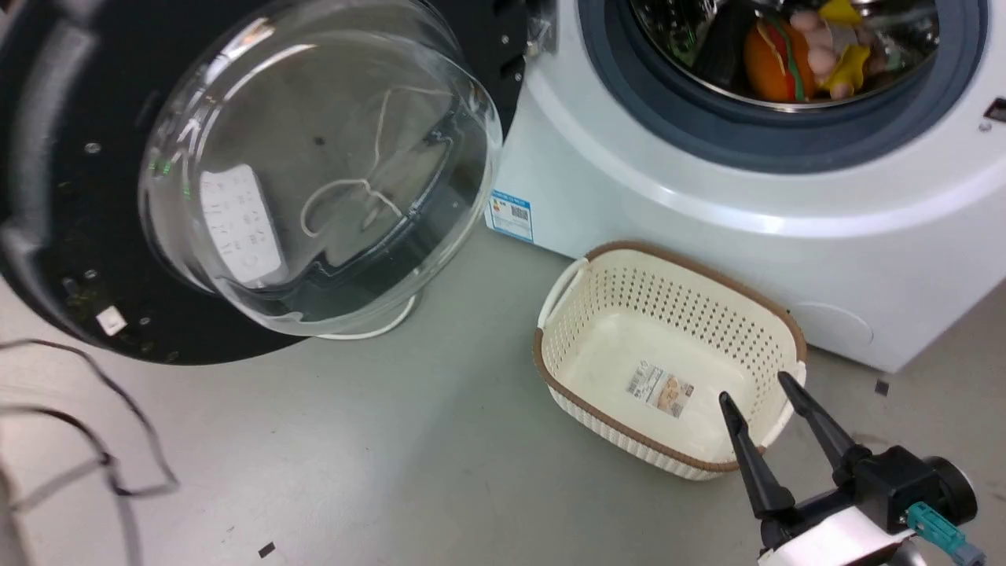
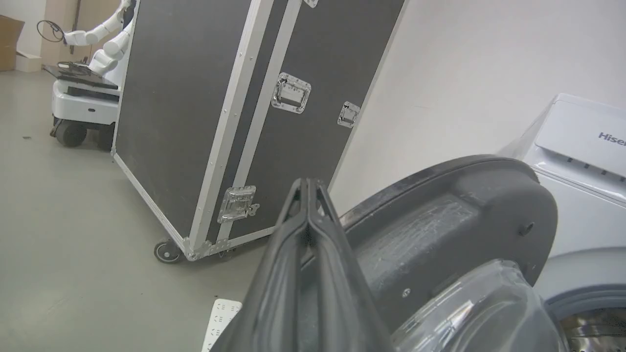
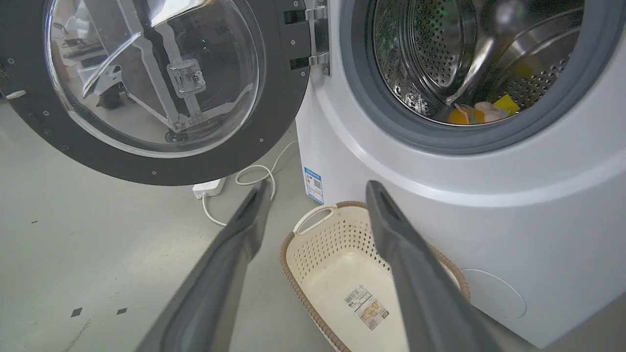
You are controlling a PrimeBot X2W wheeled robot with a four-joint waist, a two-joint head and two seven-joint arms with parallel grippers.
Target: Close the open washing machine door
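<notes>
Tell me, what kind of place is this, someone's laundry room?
Probably a robot test lab or workshop, not a home. The washing machine stands on a bare grey floor, a big black wheeled flight case stands near it, and another white wheeled robot is parked in the background.

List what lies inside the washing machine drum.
Inside the washing machine drum lie plush-looking items, orange, yellow and pink, heaped at the bottom. The gasket rim hides whatever sits lower or nearer the front.
</notes>
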